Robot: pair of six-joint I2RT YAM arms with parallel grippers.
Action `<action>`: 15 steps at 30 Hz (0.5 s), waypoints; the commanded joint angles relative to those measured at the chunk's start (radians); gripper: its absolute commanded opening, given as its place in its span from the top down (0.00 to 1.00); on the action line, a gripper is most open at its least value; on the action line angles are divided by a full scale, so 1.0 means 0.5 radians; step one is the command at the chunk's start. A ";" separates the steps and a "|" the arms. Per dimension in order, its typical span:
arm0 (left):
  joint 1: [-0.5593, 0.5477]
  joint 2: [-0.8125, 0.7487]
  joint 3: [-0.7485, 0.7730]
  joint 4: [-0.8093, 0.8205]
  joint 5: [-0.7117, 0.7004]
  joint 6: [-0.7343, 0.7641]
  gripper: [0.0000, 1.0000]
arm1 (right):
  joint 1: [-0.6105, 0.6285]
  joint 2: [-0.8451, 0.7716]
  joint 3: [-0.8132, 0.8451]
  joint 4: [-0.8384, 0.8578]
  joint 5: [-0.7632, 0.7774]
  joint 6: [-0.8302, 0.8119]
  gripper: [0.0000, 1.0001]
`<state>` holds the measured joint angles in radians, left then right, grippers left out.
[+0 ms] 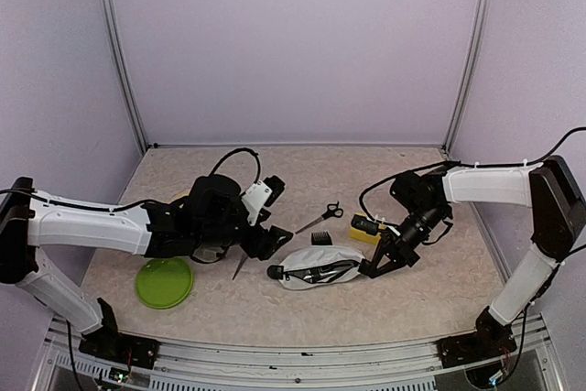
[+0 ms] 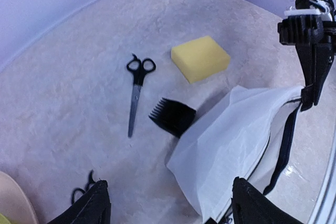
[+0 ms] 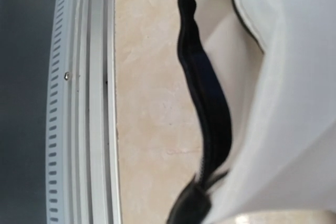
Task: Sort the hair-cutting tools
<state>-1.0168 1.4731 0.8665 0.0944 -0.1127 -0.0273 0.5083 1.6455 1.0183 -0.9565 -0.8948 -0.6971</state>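
White arm shells (image 1: pixel 92 224), black joints (image 1: pixel 215 212), looping black cables (image 1: pixel 236 151) (seemingly zip-tied)

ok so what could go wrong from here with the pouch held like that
The right gripper seems to pinch only the end of the white zip pouch; the thin fabric could slip out.
The comb guard lies right at the pouch's edge, so the open left gripper might snag fabric reaching for it.
One pair of scissors lies partly under the left arm and could get knocked.
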 commanded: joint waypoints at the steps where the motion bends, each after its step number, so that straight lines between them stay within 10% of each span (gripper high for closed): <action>1: 0.113 -0.115 -0.241 -0.072 0.626 -0.433 0.21 | -0.023 -0.051 -0.006 0.017 0.004 0.014 1.00; 15: 0.343 0.178 -0.420 0.242 1.008 -0.616 0.36 | -0.022 0.012 -0.010 0.037 0.016 0.014 1.00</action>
<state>-0.8581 1.5166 0.6617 0.1230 0.2752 -0.3031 0.5079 1.6432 1.0180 -0.9440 -0.8814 -0.6876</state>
